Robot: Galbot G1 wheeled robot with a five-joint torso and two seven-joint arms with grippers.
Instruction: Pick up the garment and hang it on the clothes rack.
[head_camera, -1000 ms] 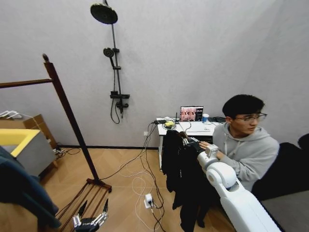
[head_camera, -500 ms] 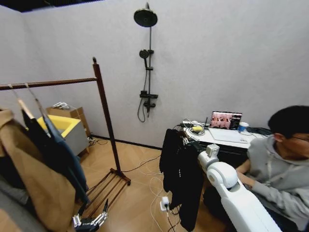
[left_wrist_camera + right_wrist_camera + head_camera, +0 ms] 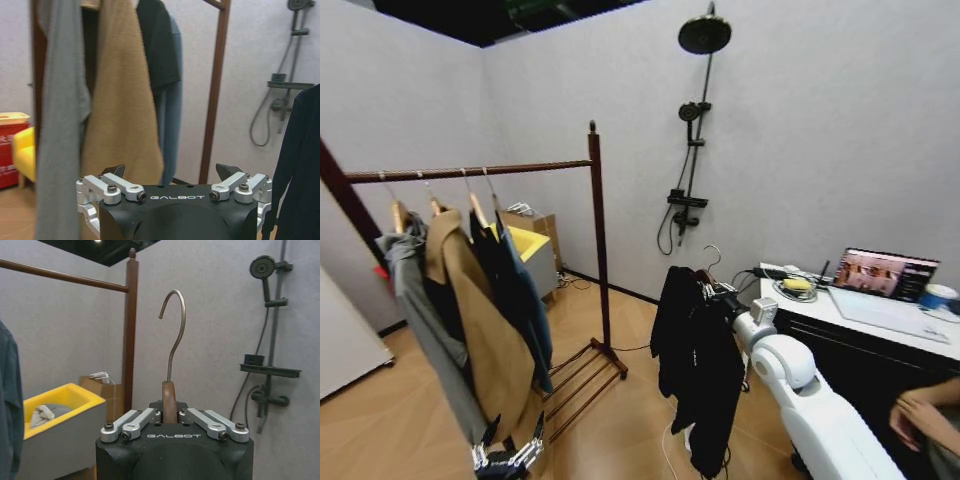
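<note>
Garment (image 3: pixel 697 360) is hanging at 5 o'clock in the head view, its hanger neck clamped in the right gripper (image 3: pixel 169 416). Left gripper (image 3: pixel 170 172) is sitting low at 7 o'clock, fingers spread wide. Clothes rack (image 3: pixel 598 240) is standing beyond, toward 10 o'clock, carrying a tan coat (image 3: pixel 485 325).

ahead of me: plain grey walls (image 3: pixel 820 120) and a light wood plank floor (image 3: pixel 610 420). a black shower fixture (image 3: pixel 692 130) is mounted on the wall. to my right, a white desk (image 3: pixel 880 320) carries an open laptop (image 3: pixel 885 275). by the far wall sits a yellow bin (image 3: pixel 532 245)
</note>
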